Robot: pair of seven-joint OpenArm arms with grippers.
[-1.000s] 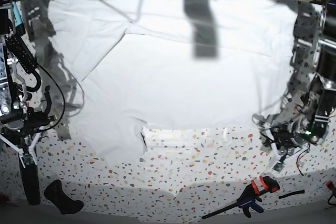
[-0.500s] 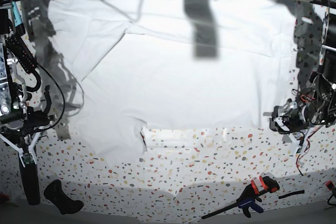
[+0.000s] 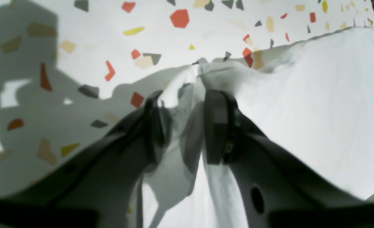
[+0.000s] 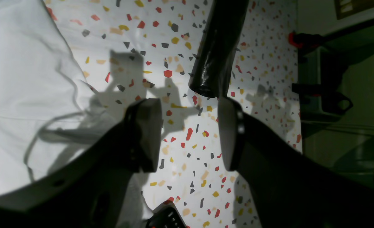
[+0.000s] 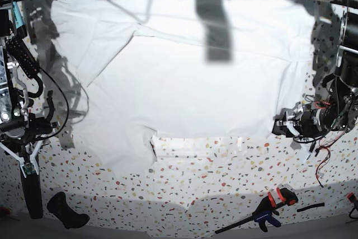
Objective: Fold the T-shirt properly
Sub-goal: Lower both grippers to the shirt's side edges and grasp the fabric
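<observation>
Since the earlier frame the left pincer [image 5: 282, 125] has shifted left onto the near right corner of the large plain white cotton T-shirt [image 5: 190, 76], now still part open around bunched fabric [image 3: 187, 95]. The shirt lies spread across the speckled terrazzo tabletop [image 5: 212, 177]. The right pincer [image 4: 187, 133] hangs open above bare tabletop at the left edge.

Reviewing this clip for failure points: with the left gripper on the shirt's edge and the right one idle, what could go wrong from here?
The left gripper is still open around only a small bunch at the edge of the T-shirt, so the cloth may slip out when pulled. The right gripper hangs open over bare table, so one-sided lifting could drag or skew the shirt.
</observation>
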